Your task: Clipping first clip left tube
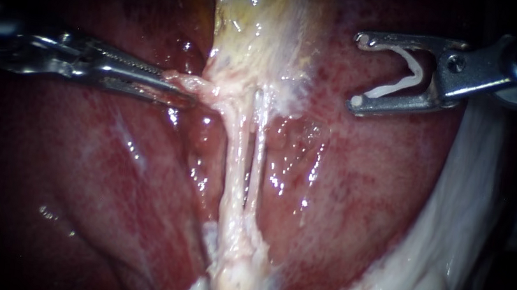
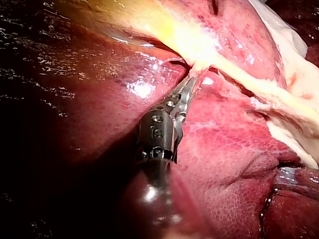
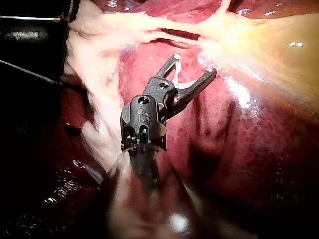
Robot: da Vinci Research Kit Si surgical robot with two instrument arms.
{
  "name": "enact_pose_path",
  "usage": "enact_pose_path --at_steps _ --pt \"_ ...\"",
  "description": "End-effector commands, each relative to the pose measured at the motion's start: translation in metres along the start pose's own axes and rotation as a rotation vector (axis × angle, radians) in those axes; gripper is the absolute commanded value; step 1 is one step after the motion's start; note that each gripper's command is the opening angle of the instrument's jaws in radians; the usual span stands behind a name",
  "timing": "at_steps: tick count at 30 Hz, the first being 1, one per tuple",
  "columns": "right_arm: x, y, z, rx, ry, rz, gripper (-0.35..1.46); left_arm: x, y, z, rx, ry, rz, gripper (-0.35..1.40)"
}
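Two pale tubes run side by side down from the yellowish gallbladder (image 1: 258, 23): the left tube (image 1: 236, 155) and the right tube (image 1: 258, 158). My left instrument (image 1: 175, 83) comes in from the left, its jaws shut on the pale tissue at the gallbladder's neck (image 1: 197, 84), just left of the tubes' upper ends. The left wrist view shows that same hold (image 2: 188, 85). My right instrument (image 1: 359, 71) hangs well right of the tubes, touching neither. Its jaws stand wide apart on an open white clip (image 1: 406, 80) that lies along both. The right wrist view shows it (image 3: 195, 64) short of the tubes (image 3: 164, 35).
Red liver (image 1: 75, 177) lies on both sides of the tubes and under both instruments. A band of white fatty tissue (image 1: 452, 249) runs along the lower right. In the right wrist view a dark shaft (image 3: 30, 30) sits beyond the pale tissue.
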Motion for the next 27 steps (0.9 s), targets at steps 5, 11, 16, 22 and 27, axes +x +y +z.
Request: enact_pose_path --at_steps 5,11,16,22,27 --pt "0.0001 0.0001 0.0 0.0 0.0 0.0 0.5 0.0015 0.0004 -0.0024 -0.012 -0.001 -0.007 -0.35" --pt "0.0001 0.0001 0.0 0.0 0.0 0.0 0.5 0.0043 0.0008 -0.0078 0.03 0.029 -0.009 -0.35" --pt "0.0001 0.0 0.0 0.003 0.002 0.0 0.5 0.0053 0.0007 -0.01 0.044 0.04 -0.003 -0.35" --pt "0.0005 -0.0018 0.0009 0.057 0.034 0.082 0.49 0.0052 0.0007 -0.01 0.045 0.04 -0.003 -0.35" --pt "0.0011 -0.005 0.0037 0.111 0.057 0.206 0.48 0.0051 0.0007 -0.01 0.045 0.04 -0.003 -0.35"
